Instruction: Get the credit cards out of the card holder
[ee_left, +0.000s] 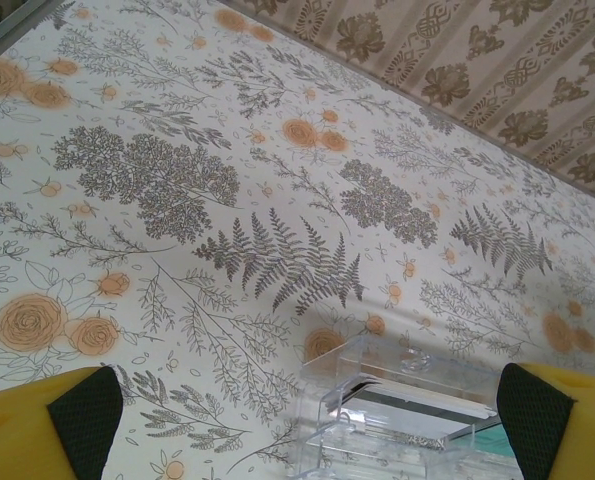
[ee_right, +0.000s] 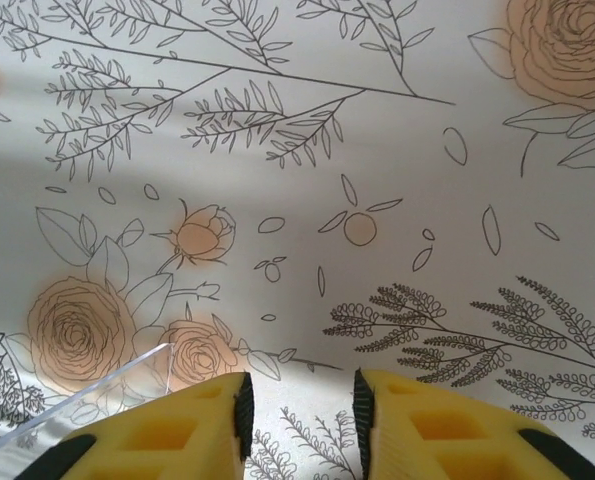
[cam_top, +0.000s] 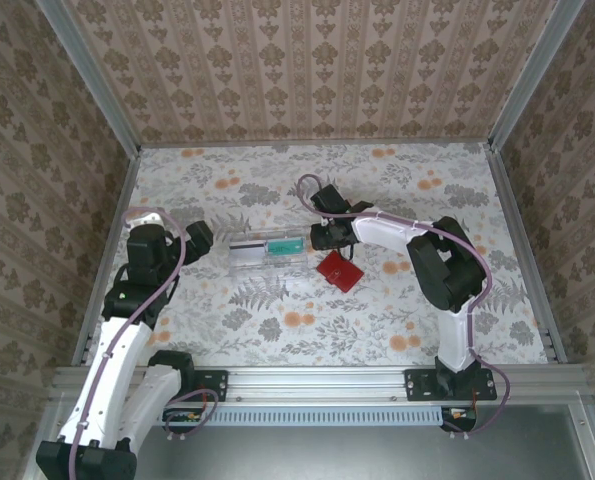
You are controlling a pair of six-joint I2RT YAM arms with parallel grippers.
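The clear tray sits in the middle of the table and lies long from left to right. The red card holder lies flat on the table just past the tray's right end, a little toward the robot. It is turned so one corner points at the arms. It looks almost square, so I cannot pick a long side. From above it looks folded shut, and I see no card poking out. A green card lies inside the tray. I think it is one of the credit cards, but it is too small to be sure. The right claw hangs at the tray's right end, very near the card holder, on its far side. Its fingers are close together with a thin gap and hold nothing. The left claw waits off the tray's left end, wide apart and empty. The right arm is much nearer to the card holder, so I think it should go. It needs to come back toward the robot a bit and then down.
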